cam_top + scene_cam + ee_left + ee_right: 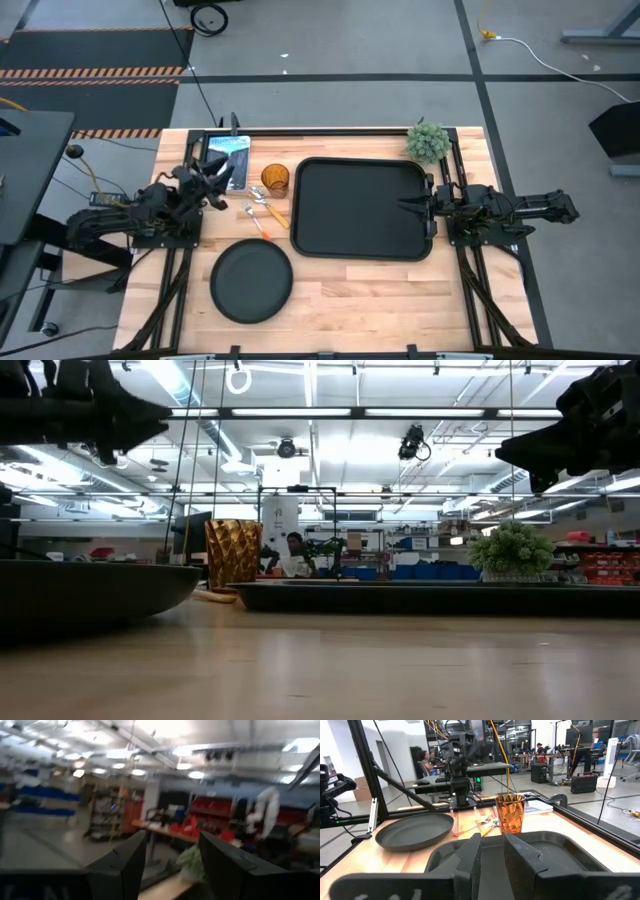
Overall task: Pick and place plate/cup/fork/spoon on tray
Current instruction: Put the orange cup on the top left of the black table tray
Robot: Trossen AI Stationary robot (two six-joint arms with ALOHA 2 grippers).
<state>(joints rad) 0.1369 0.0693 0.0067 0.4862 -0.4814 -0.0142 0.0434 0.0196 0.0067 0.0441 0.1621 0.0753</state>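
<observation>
The black tray (362,208) lies at the middle right of the table. The amber cup (276,180) stands upright just left of the tray's far left corner. The orange-handled fork and spoon (264,212) lie side by side on the table near the cup. The round black plate (251,282) lies flat at the near left. My left gripper (218,192) hangs open and empty in the air left of the cup. My right gripper (404,207) hangs over the tray's right part, open by a narrow gap (491,860) and empty.
A small green plant (428,142) stands at the tray's far right corner. A flat printed booklet (228,160) lies at the far left behind the cup. Bare wood lies along the near edge, right of the plate.
</observation>
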